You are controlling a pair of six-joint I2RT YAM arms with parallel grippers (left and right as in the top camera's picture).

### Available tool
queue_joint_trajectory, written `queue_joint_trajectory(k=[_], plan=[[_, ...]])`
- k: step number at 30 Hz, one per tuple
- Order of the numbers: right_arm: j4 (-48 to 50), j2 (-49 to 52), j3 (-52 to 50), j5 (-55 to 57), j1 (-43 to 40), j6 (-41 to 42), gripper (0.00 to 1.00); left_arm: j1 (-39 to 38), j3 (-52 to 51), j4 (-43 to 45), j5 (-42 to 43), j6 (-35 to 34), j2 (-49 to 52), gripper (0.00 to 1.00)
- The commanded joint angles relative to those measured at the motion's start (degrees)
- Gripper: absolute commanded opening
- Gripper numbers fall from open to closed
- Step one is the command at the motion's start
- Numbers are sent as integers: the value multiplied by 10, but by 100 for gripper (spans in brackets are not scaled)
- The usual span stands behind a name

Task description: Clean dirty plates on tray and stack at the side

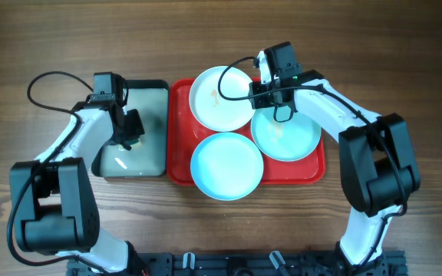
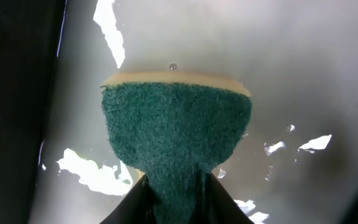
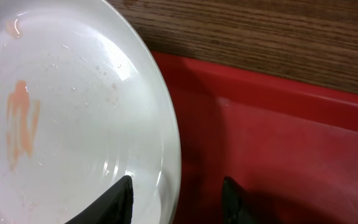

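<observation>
Green scouring sponge is pinched in the left pincer, just above the small tray. The right pincer stands partly open and grips nothing, its fingers straddling the rim of the smeared white plate; the red tray lies beneath.

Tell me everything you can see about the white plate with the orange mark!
The white plate is round, shallow and shiny. Inside it has an orange smear and tiny water drops. It sits at the back of the red tray, poking over the far rim. Its edge meets the right aqua plate and the front aqua plate. The right pincer stands open across its rim, one finger over the plate, one over the tray.
</observation>
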Motion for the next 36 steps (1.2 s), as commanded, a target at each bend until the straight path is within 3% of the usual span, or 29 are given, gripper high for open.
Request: queue_joint_trajectory(k=[1,4,5,8,13,15,27,32,36], plan=[[2,14,-7,-2,2,1,44,8,1,2,-12,3,7,20],[5,18,-7,-2,5,1,34,8,1,2,-12,3,7,20],[7,22,-7,-2,7,3,26,8,1,2,-12,3,7,19],[13,29,-7,-2,9,7,21,8,1,3,-12,3,7,19],[23,29,-7,-2,9,13,4,8,1,5,-12,3,7,15],[35,28,-6,-2,9,14,5,8,1,12,-12,3,7,4],[28,-9,-4,1,9,13,4,8,10,14,-11,23,-122,4],[28,-9,-4,0,9,14,4,8,10,-3,98,61,-190,4],[28,-9,-4,0,9,14,4,8,10,-38,98,20,-246,4]])
